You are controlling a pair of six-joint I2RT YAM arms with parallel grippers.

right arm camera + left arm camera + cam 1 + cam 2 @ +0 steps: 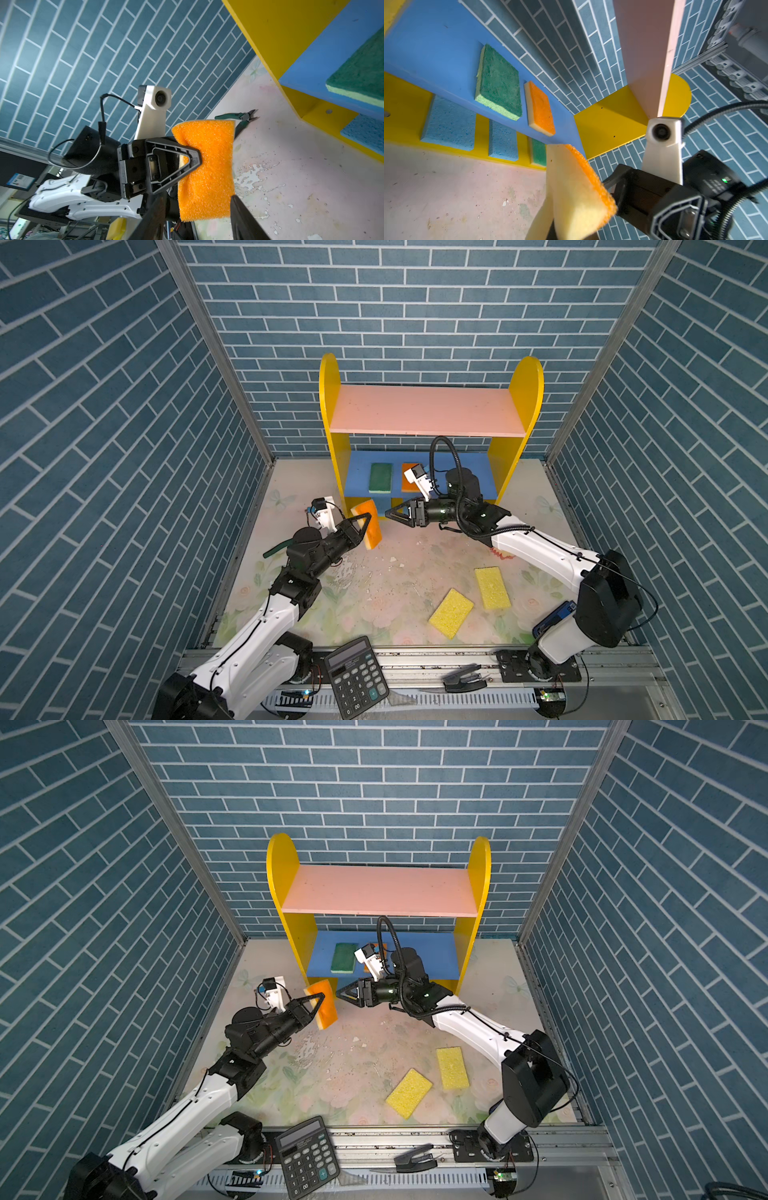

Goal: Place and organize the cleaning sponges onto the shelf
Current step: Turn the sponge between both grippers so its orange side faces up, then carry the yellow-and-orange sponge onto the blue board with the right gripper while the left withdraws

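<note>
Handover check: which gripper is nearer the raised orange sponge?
Left. The left gripper is clamped on the raised orange sponge; the right gripper is open just beside it, not gripping.

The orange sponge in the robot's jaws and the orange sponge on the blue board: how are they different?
The held orange sponge is up in the air, standing on edge; the shelf orange sponge lies flat on the blue board. The held one is pinched and dented by the jaws of the left gripper; the shelf one is flat, with nothing gripping it. Both have an orange scrubby face on pale foam.
</note>
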